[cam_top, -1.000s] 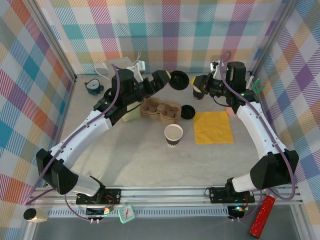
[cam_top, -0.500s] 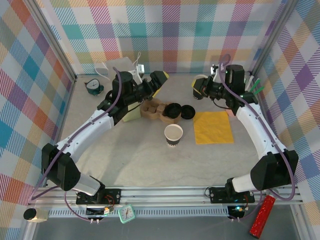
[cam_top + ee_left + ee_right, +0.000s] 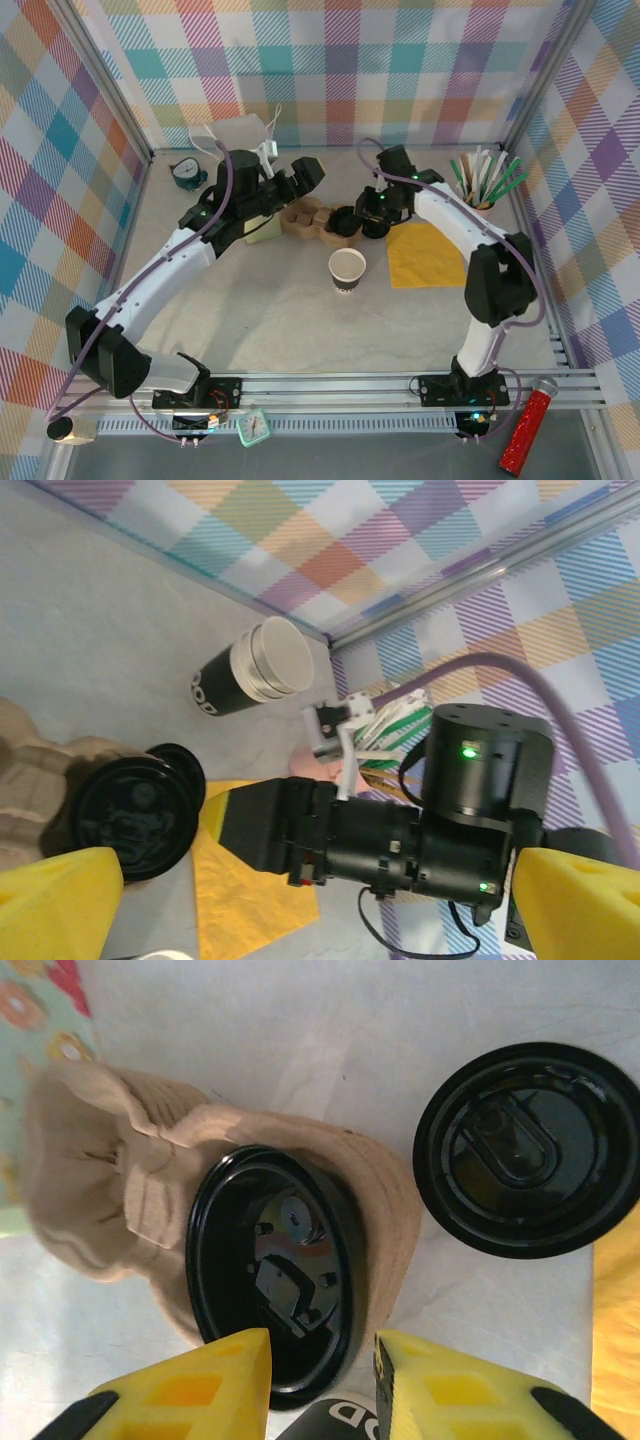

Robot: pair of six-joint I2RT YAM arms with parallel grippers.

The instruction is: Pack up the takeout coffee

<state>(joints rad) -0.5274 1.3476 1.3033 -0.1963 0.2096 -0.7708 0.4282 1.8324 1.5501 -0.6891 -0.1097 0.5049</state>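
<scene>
Black-lidded takeout coffee (image 3: 345, 221): seated upright in the 3 o'clock pocket of a brown pulp cup carrier (image 3: 305, 216), which is set toward 12 o'clock from the table's middle. Loose black lid (image 3: 528, 1150): laid flat on the table just at 3 o'clock of the coffee. Lidless black cup (image 3: 347, 268): stood at 6 o'clock of it. Yellow napkin (image 3: 427, 255): spread at 4 o'clock. Right gripper (image 3: 322, 1370): fingers parted, poised just beside the coffee's lid, closed on nothing. Left gripper (image 3: 310, 172): spread wide and empty, held at 11 o'clock of the coffee.
</scene>
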